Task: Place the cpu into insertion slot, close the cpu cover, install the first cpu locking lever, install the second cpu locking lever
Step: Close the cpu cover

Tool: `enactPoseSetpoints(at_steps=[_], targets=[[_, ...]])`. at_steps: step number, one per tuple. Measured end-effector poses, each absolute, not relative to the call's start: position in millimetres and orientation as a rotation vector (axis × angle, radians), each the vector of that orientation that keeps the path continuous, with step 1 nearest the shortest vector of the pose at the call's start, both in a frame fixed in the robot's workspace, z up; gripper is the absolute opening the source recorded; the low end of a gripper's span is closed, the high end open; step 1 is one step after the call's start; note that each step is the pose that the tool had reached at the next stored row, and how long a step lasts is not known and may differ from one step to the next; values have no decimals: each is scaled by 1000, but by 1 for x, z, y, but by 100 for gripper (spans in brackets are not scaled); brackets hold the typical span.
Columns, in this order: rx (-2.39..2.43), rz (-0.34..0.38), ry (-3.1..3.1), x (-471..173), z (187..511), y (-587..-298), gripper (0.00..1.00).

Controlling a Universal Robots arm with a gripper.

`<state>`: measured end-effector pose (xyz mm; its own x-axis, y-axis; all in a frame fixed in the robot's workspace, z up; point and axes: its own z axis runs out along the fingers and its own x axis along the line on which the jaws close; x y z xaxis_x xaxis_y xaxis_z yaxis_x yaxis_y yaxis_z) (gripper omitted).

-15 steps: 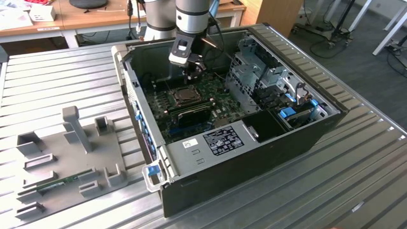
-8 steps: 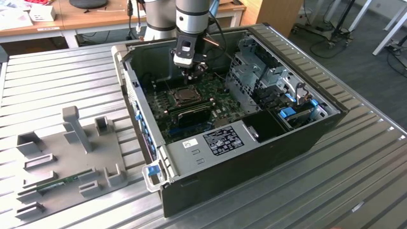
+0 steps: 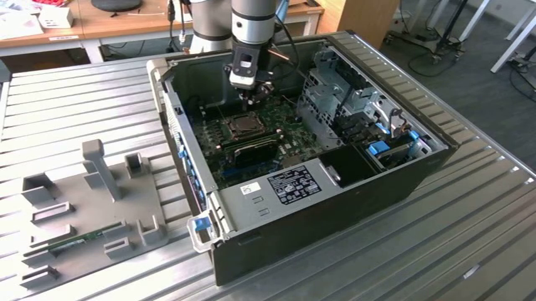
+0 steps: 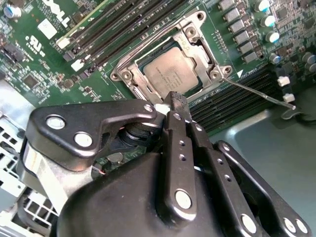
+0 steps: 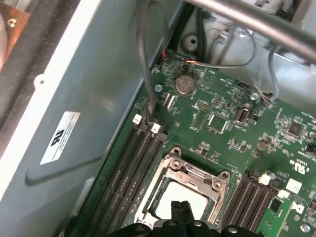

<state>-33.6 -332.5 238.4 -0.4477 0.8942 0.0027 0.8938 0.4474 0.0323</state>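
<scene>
My tool (image 4: 177, 98), fingers pressed together and gripping nothing, hovers just over the edge of the silver cpu cover (image 4: 195, 34), which lies flat around the cpu (image 4: 170, 74) seated in the insertion slot (image 4: 153, 49) of the green motherboard (image 4: 49, 64), while one thin locking lever (image 4: 256, 91) juts out sideways.

Bright, even room light fills the exterior view. The ribbed silver metal table (image 3: 75, 106) gleams pale, while the open black computer case (image 3: 352, 200) holds its interior in soft shade. In the second wrist view the silver-grey square cpu (image 4: 170, 74) carries mild glare, and the black gripper (image 4: 175, 101) shadows the green motherboard (image 4: 44, 74).
</scene>
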Motion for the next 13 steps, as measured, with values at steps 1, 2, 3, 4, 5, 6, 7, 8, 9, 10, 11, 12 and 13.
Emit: enactPoseSetpoints(at_steps=[1, 2, 3, 4, 5, 6, 7, 8, 9, 10, 11, 12, 13], targets=[[1619, 45, 2675, -34, 238, -332, 10], [1595, 45, 2690, -34, 238, -332, 10], [1571, 46, 2704, -34, 238, -332, 10], [1547, 46, 2718, -34, 238, -332, 10], [1520, 46, 2734, -34, 238, -332, 10], [1496, 46, 2747, -34, 238, -332, 10], [1470, 47, 2762, -34, 238, -332, 10], [1445, 47, 2775, -34, 238, -332, 10], [1420, 47, 2788, -34, 238, -332, 10], [1395, 47, 2801, -34, 238, -332, 10], [1370, 47, 2814, -34, 238, -332, 10], [1342, 47, 2827, -34, 238, -332, 10], [1317, 48, 2839, -34, 238, -332, 10]])
